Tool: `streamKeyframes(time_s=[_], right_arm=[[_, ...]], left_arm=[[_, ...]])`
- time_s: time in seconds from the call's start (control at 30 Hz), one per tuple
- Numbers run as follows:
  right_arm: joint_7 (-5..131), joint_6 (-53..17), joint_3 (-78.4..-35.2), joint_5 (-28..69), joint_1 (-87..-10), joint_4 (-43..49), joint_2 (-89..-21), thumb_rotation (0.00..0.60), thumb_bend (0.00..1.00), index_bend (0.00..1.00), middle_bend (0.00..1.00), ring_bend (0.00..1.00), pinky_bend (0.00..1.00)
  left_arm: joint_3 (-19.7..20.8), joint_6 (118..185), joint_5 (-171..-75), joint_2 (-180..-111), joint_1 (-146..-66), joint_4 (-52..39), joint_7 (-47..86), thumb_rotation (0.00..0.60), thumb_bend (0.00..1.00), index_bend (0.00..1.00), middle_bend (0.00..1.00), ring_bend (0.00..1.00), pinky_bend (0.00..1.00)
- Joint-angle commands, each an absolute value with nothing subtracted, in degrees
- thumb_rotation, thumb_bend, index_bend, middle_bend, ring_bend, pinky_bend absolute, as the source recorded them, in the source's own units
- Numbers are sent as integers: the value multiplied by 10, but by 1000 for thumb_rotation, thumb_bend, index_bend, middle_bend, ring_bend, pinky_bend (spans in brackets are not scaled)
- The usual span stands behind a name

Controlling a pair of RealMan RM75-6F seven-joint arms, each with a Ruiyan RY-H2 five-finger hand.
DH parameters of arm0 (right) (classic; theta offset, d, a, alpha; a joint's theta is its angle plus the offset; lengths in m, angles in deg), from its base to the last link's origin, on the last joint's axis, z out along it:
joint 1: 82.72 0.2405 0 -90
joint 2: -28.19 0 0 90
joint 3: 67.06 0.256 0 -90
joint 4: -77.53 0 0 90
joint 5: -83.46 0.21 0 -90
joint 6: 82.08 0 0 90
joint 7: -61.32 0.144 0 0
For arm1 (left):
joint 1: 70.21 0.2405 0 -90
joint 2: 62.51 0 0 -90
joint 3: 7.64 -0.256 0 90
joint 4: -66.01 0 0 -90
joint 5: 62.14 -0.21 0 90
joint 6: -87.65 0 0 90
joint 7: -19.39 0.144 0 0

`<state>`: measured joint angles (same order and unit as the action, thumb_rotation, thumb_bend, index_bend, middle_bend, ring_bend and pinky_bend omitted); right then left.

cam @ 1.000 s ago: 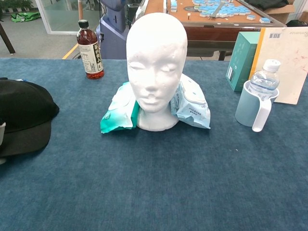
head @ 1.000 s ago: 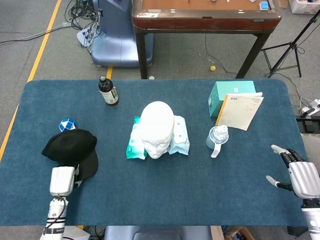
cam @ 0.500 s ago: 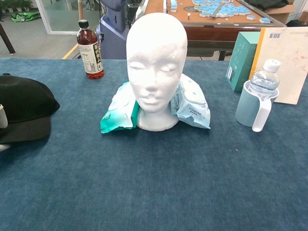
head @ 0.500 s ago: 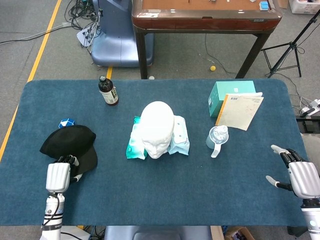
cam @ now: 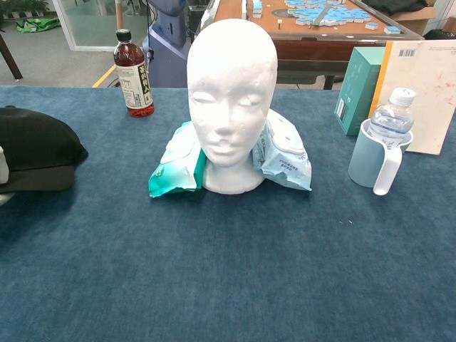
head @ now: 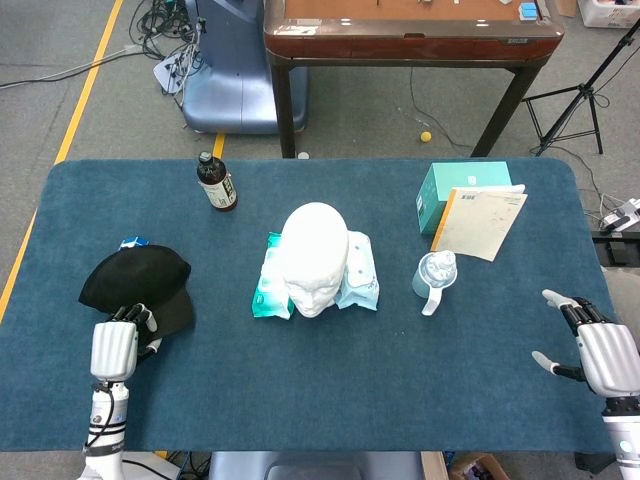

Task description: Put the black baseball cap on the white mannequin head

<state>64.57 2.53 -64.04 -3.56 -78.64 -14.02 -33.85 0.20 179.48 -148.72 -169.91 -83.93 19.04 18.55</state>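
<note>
Left hand (head: 114,345) gripping black baseball cap (head: 135,282) brim; right hand (head: 600,352) spread, empty.

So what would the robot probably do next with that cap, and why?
Probably lift the black baseball cap off the table. The left hand sits at the cap's near brim edge, fingers on it, while the cap has its brim raised off the table, well to the left of the white mannequin head, which is bare. The right hand rests open far off, so the left looks set to carry it.

Bright, even overhead light, soft short shadows, sharp focus, no glare or blur.
</note>
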Motion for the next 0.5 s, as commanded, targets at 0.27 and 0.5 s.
streamKeyframes(time_s=[0.27, 0.5], right_arm=[[648, 26, -640, -35, -787, -140, -338, 600, 31, 200, 304, 224, 476], [649, 26, -640, -35, -787, -140, -338, 600, 31, 201, 304, 224, 476]], left_arm=[[1, 1787, -1479, -1696, -840, 191, 194, 600, 246, 563, 481, 439, 615], [4, 1794, -1479, -1698, -842, 198, 182, 600, 287, 617, 478, 438, 611]])
